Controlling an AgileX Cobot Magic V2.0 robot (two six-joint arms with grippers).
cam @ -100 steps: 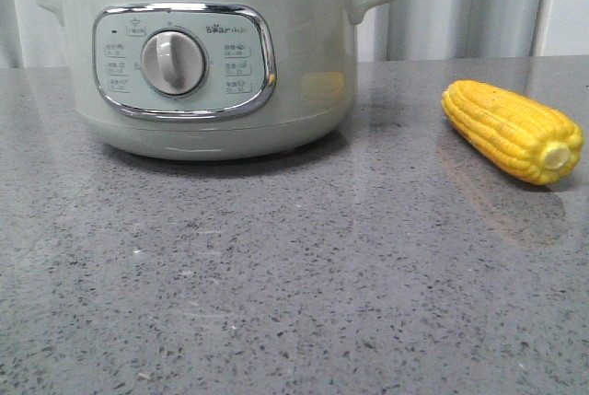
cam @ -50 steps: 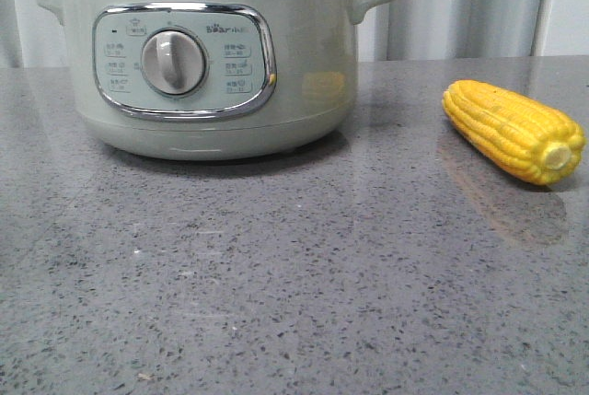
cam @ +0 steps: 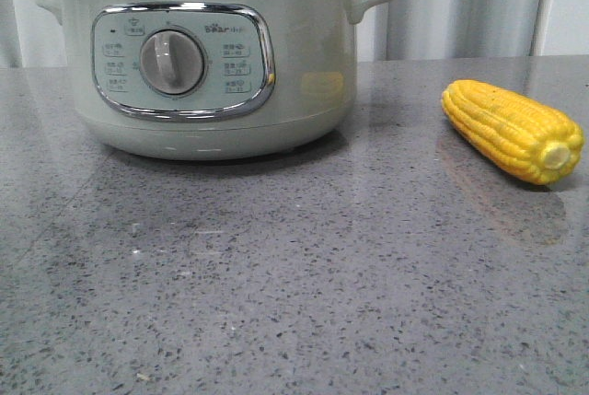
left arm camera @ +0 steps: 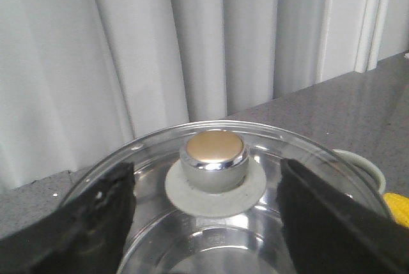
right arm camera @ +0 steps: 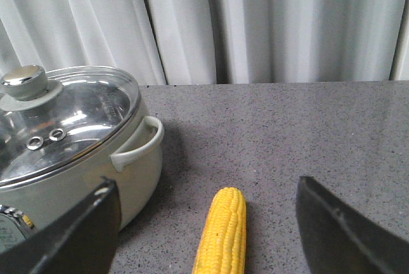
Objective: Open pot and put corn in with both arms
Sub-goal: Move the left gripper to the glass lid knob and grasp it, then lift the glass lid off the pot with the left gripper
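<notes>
Pot: large pale-green electric pot point(cam: 207, 63), glass lid point(left arm camera: 211, 223) on, knob between wide left gripper point(left arm camera: 208, 223) fingers
Corn: yellow corn cob point(right arm camera: 222, 234) on grey table point(cam: 294, 284), between wide right gripper point(right arm camera: 204, 248) fingers, untouched

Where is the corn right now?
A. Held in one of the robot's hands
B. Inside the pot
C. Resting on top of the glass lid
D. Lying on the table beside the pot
D. The corn lies on the grey table, off to the side of the pot and not touching it; the right hand hangs open above it, and the glass lid is on the pot.
</notes>
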